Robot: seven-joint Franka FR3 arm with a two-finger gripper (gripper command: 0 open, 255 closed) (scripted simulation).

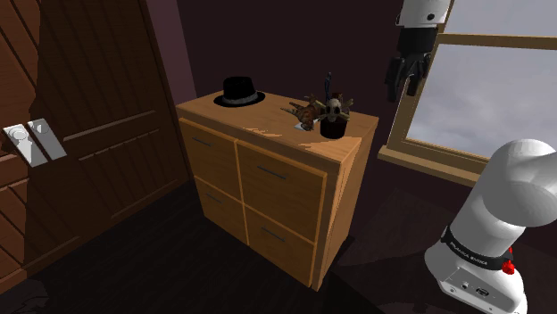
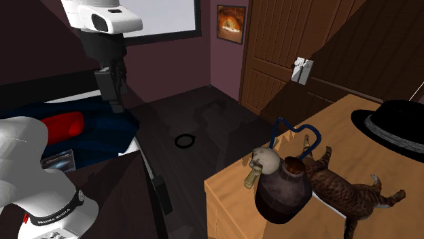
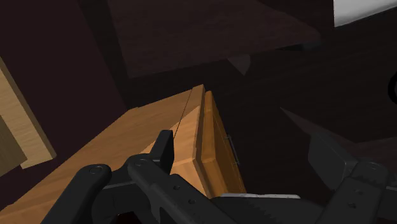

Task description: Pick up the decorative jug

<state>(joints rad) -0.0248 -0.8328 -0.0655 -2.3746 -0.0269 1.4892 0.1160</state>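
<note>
Shoulder view: the tool [image 1: 401, 85] hung wide open, high and right of the dresser [image 1: 268, 183], whose top bore the dark jug [image 1: 333, 123] (beside a cat figure [image 1: 307, 111]). Approach was pending: swing over the jug, then descend.

Wooden drawer cabinet [image 1: 268, 125], black hat [image 1: 239, 92] on top, tabby cat figure [image 2: 346, 193] lying beside dark brown jug [image 2: 282, 195]

My arm [image 1: 522, 192] is glossy white with rounded links; I see a black band [image 1: 473, 252] with small white lettering, a red spot [image 1: 510, 265] beside, and the all-black pincer [image 1: 401, 87].
</note>
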